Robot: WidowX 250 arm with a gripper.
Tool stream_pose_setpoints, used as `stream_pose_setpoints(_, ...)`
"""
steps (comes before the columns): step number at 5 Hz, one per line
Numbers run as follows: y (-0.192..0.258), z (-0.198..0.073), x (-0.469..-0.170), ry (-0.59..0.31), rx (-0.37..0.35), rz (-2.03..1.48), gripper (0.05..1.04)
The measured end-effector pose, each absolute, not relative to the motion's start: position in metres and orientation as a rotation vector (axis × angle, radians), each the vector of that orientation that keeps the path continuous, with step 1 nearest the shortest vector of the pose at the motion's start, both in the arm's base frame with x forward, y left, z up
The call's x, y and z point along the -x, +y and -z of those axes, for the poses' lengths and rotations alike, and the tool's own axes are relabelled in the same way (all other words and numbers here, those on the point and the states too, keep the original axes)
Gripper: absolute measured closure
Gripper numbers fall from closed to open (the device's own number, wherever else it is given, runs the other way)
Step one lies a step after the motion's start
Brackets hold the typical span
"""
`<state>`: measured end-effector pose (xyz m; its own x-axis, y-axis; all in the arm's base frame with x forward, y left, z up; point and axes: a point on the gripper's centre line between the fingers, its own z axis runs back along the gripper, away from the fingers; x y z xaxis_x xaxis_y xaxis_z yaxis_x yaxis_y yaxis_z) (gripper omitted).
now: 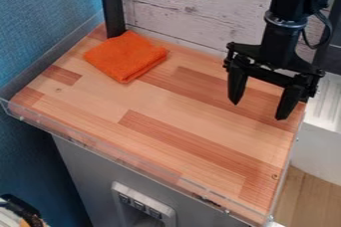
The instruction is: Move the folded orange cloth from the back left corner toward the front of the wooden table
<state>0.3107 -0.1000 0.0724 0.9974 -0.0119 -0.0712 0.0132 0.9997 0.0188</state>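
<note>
fingers (236, 84) wide apart, orange cloth (126, 56) on counter (163, 104)

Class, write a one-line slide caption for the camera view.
Open black claw above a wood-patterned worktop, with a folded orange cloth near the back-left corner.

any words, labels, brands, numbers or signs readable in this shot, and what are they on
None can be read.
Panel on the grey front: its small dark squares are too small to tell if they bear any marks.
Orange cloth, wooden top and black gripper: no lettering to be seen.
</note>
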Motion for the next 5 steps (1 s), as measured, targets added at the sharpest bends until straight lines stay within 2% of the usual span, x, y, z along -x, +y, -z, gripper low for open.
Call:
stream_pose_setpoints(1, -0.084, -0.072, -0.318, 0.058, -0.01, 0.018, 0.085)
stream_pose_setpoints(5, 0.044, -0.055, -0.361, -0.007, 0.027, 0.045, 0.085)
